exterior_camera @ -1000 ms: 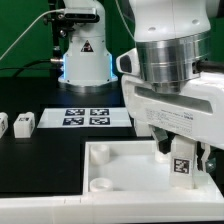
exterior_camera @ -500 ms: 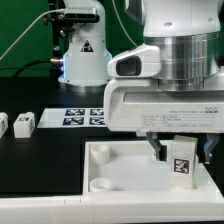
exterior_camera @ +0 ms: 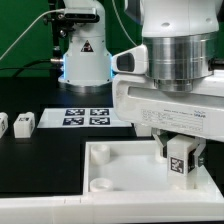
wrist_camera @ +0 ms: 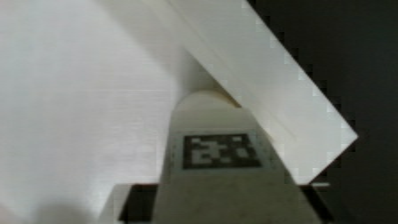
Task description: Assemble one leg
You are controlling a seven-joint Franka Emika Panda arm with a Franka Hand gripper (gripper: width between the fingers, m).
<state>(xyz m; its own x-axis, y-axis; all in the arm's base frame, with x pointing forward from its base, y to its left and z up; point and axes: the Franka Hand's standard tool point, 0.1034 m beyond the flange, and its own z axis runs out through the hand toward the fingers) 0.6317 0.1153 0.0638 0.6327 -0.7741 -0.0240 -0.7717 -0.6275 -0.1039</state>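
The gripper [exterior_camera: 181, 160] has the leg [exterior_camera: 180, 160] clamped between its jaws, tag facing out, standing in a corner socket of the white panel [exterior_camera: 125, 160]. Looks light, rigid, smooth plastic; gripping the flat sides should stop it twisting.

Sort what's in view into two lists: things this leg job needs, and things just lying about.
In the job:
- the gripper
- the leg it holds
- the white panel with corner sockets

Lying about:
- three spare legs
- the marker board
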